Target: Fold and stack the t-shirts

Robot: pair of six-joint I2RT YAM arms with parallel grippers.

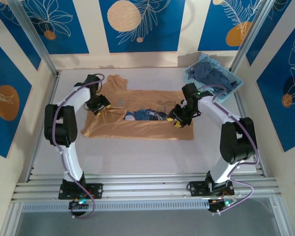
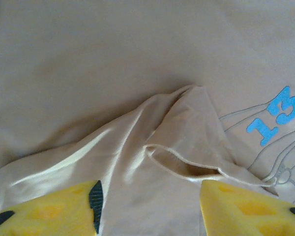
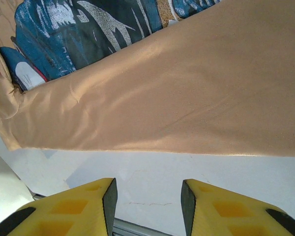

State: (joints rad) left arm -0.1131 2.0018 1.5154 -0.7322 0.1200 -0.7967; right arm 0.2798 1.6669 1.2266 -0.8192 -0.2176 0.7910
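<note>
Left gripper (image 1: 99, 110) open, 9 o'clock side of tan-orange t-shirt (image 1: 137, 129); right gripper (image 1: 178, 122) open at its 3 o'clock edge. Slate-blue t-shirt (image 1: 214, 78) in basket (image 1: 189, 73), 1 o'clock.

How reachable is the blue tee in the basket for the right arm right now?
Probably yes: the basket sits just beyond the right gripper, the blue tee lies uncovered in it, jaws open and empty.
</note>
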